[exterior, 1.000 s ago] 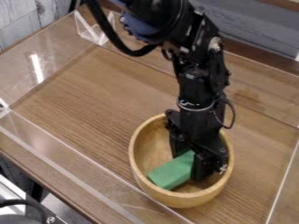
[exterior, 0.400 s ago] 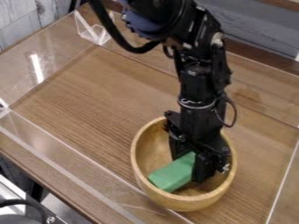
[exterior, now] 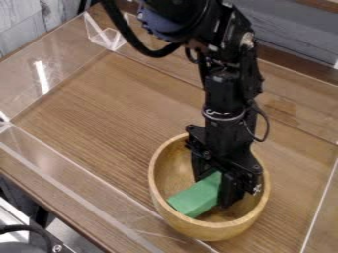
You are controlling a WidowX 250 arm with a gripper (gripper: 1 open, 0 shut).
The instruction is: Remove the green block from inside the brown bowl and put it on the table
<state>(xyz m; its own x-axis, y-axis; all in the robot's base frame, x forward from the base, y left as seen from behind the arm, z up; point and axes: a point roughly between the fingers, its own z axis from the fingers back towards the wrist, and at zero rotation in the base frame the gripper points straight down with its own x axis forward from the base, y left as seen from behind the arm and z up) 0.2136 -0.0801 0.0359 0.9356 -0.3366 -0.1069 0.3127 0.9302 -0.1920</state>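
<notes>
The jaws [exterior: 234,184] are closed on the upper end of the green block [exterior: 203,196], pointing almost straight down into the brown bowl [exterior: 172,203]. Compared with a second ago, the arm's place is nearly the same, and so is the block's: it slopes down from the jaws toward about eight o'clock, its free end near the inner wall on that side. The bowl itself has crept a little toward four o'clock in the picture, its rim now closer to the lower right corner, which suggests that it slides easily on the smooth wood. I judge that the grasp is made and the lift is only just beginning; the block is inside the bowl, not yet clear of the rim. For the task this means that the next move should be a straight rise until the block's low end clears the thick wall, since a sideways pull now could catch the wall and drag the bowl further. Around the bowl the worktop [exterior: 119,109] lies bare, with plenty of room from nine to twelve o'clock to set the block down, and the clear plastic wall [exterior: 79,188] at the near edge runs just beside the bowl's seven o'clock side.
</notes>
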